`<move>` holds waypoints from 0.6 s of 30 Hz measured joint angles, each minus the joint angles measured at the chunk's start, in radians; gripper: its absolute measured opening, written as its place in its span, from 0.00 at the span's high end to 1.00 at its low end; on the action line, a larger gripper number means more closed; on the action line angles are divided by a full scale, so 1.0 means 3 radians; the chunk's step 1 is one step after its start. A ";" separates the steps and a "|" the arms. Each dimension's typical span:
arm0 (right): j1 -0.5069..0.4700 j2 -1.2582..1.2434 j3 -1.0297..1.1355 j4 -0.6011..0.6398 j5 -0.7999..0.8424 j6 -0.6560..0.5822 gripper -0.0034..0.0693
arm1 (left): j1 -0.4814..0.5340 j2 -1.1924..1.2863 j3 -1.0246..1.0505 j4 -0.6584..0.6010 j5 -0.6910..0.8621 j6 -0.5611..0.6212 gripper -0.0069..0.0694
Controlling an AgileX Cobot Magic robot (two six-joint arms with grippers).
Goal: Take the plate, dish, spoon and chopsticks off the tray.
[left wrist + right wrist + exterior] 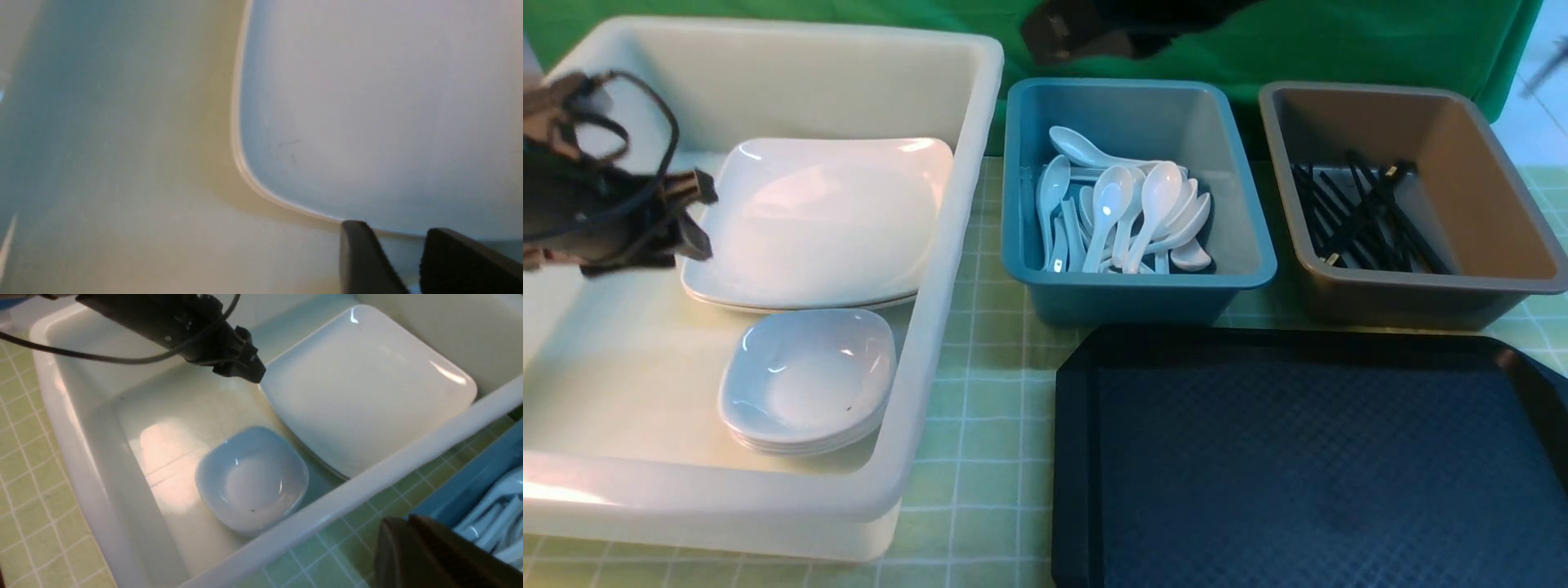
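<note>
Reaching low into the white bin (943,245), the left pincer (701,219) stands slightly apart, empty, at the edge of the plate (833,220) lying there. The right pincer (404,543) is closed, above the worktop (339,547).

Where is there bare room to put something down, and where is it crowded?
The black tray is bare. Inside the white bin, floor is free left of the small dishes, though the left gripper hangs nearby. Cloth lies free between that bin and the tray. Crowded: the blue bin with spoons, the brown bin with chopsticks.
</note>
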 joint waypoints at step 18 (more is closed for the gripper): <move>-0.0533 -0.0657 -0.0069 -0.1221 0.0528 0.0523 0.94 | -0.0429 -0.3273 0.1047 -0.0348 0.0812 0.0435 0.93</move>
